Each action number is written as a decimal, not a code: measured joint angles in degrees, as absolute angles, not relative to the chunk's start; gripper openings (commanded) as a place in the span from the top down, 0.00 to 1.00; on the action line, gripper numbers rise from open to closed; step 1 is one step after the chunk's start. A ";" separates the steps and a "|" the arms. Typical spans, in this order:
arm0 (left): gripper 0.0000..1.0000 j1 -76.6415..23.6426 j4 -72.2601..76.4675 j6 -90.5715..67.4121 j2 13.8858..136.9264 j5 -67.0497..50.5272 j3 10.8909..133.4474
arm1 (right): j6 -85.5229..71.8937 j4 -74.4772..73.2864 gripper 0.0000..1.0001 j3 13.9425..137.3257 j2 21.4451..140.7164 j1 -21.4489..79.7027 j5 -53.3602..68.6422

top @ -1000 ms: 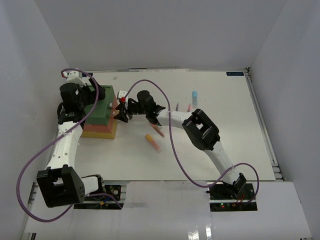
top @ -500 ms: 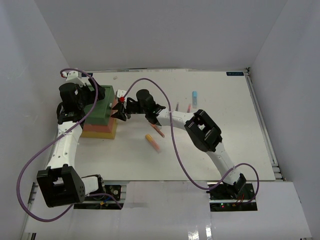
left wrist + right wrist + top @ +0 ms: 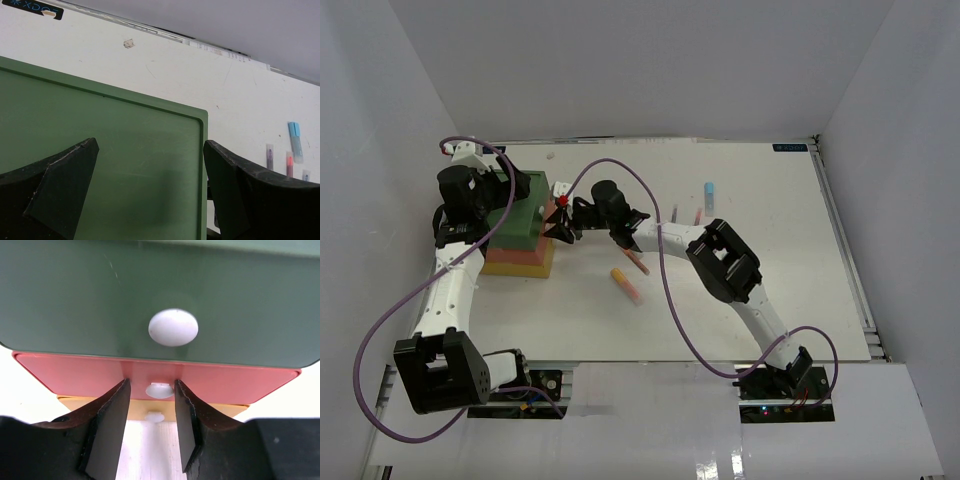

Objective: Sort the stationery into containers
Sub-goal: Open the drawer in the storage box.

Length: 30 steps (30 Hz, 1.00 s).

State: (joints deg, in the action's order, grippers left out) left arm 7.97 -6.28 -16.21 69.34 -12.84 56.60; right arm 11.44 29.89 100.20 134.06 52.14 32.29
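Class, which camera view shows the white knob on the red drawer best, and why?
The right wrist view: the red drawer's knob sits close and centred between the right gripper's fingers. The top external view looks down on the stack, so the knob cannot be made out. The left wrist view shows only the green top.

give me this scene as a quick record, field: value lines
containers: green bin over red drawer over yellow bin, stacked
left claw: open, above the green bin's top, holding nothing
right claw: straddles the red drawer's white knob; contact unclear
loose on table: orange marker, blue highlighter, a few pink pens
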 measured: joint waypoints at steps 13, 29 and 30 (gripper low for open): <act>0.02 8.10 -6.13 -16.60 69.41 -13.15 56.60 | 12.08 29.80 0.72 100.73 135.17 51.92 31.66; 0.02 9.63 -5.52 -18.37 69.78 -14.66 56.60 | 12.95 34.09 0.87 84.82 125.56 49.30 30.61; 0.02 9.74 -5.52 -18.59 69.78 -14.79 56.60 | 13.04 34.20 0.86 83.22 124.46 48.84 30.76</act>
State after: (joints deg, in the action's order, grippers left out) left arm 9.74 -5.52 -18.59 69.78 -14.79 56.60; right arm 13.04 34.20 83.22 124.46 48.84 30.76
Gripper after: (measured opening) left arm 0.979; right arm 0.307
